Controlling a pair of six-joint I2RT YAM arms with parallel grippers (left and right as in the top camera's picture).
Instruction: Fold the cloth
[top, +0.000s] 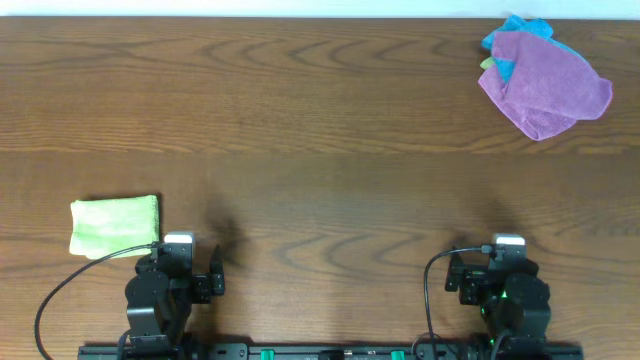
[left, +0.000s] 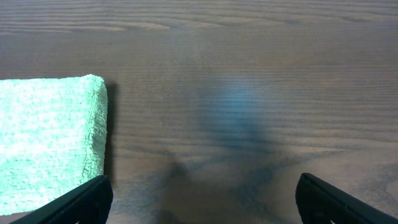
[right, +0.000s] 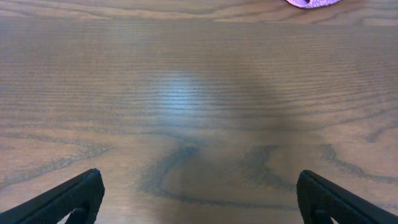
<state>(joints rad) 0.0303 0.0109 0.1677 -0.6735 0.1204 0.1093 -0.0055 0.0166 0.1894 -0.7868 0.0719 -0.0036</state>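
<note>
From above, we see the purple cloth (top: 548, 88) lying in a crumpled heap at the far right corner of the table (top: 320, 120). It lies partly over a blue cloth (top: 505, 50) and shows no clear long axis. It sits well ahead of the right arm (top: 505, 290) and a little to its right, so we judge that arm the nearer one for the reach. A green cloth (top: 113, 225) lies flat and already folded, its long side running across the table, just left of the left arm (top: 165, 290). Both arms are tucked low at the near edge.

In the left wrist view, our left gripper (left: 203, 183) is spread wide, with only the two finger ends showing at the bottom corners and nothing between them. The green cloth's folded edge lies just ahead and to the left.

In the right wrist view, our right gripper (right: 199, 177) is spread equally wide and holds nothing. Bare wood fills the view, and only a sliver of the purple cloth shows at the top edge, right of centre. We judge the next move to be a long reach forward, bearing slightly right.
</note>
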